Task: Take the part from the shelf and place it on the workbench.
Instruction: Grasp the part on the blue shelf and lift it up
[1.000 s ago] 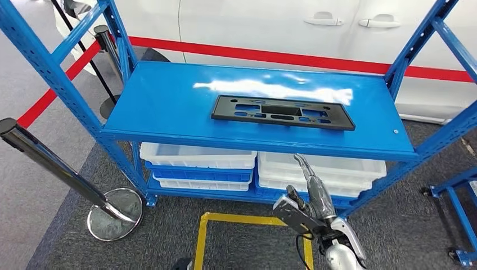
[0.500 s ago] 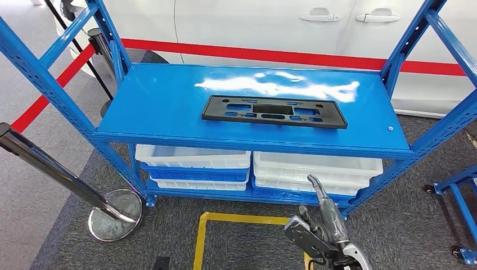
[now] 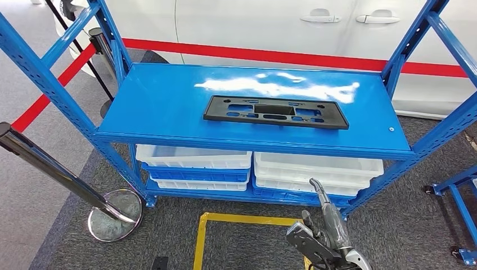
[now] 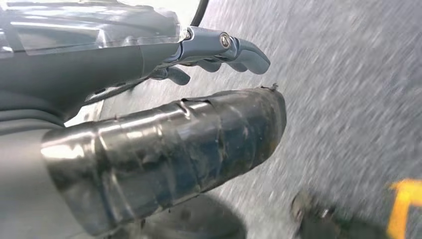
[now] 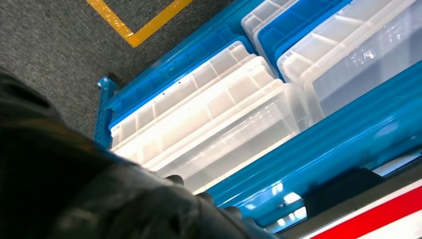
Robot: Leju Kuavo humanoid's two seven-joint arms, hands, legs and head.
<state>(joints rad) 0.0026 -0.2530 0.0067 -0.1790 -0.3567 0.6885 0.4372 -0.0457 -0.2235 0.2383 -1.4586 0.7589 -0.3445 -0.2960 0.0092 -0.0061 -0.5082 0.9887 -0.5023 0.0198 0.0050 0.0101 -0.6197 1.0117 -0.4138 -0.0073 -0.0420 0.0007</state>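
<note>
Hovering low before the shelf, the right hand holds nothing, fingers spread apart; the left hand hangs over the floor, fingers open, empty. Flat on the shelf's top board lies the black part.

Glossy painted metal shelf (glare on top), matt black plastic part.

The flat rectangular plastic part is black. The metal shelf rack is bright blue. The stacked plastic bins are translucent white and blue. The floor tape outline is yellow.
</note>
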